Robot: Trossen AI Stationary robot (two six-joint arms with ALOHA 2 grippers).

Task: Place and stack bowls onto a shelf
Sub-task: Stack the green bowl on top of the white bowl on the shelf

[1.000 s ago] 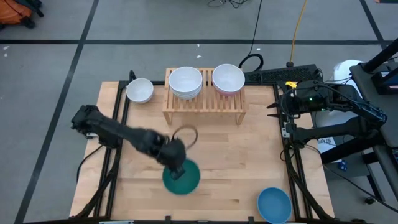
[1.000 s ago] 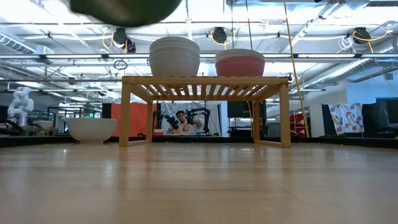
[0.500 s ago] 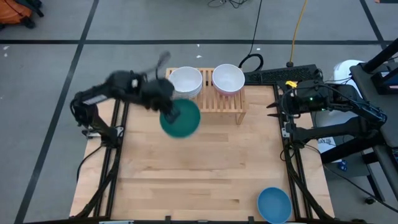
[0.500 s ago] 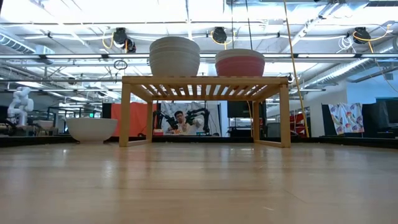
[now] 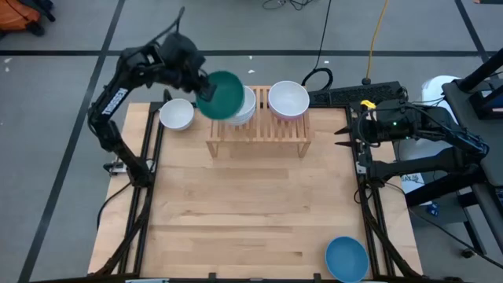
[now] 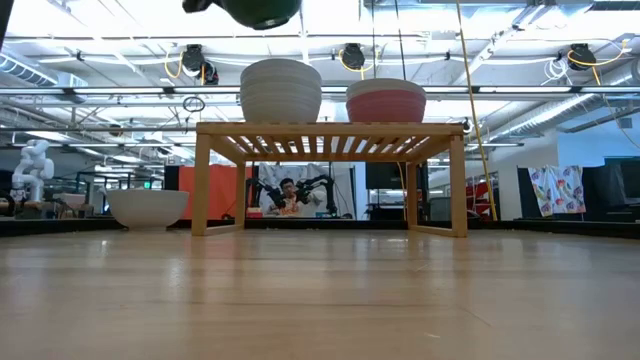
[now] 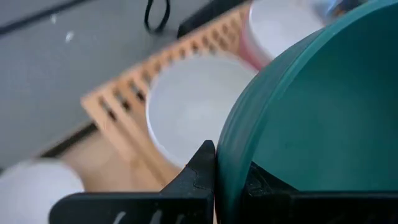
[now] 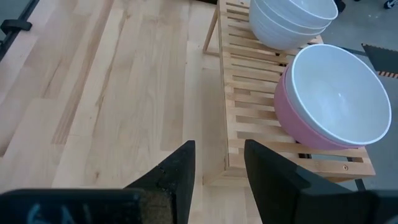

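Carrying step: left claw (image 5: 206,88) clamped on teal bowl's (image 5: 221,96) rim, held high just over white stack (image 7: 193,112) on shelf (image 5: 259,135); next, lower squarely into stack, then release; right claw (image 8: 214,165) part open, waiting beside bench (image 5: 251,212).

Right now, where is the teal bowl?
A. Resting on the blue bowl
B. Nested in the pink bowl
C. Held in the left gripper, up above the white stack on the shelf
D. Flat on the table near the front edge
C: the left gripper is shut on the rim of the teal bowl, which hangs above the white stack on the shelf.
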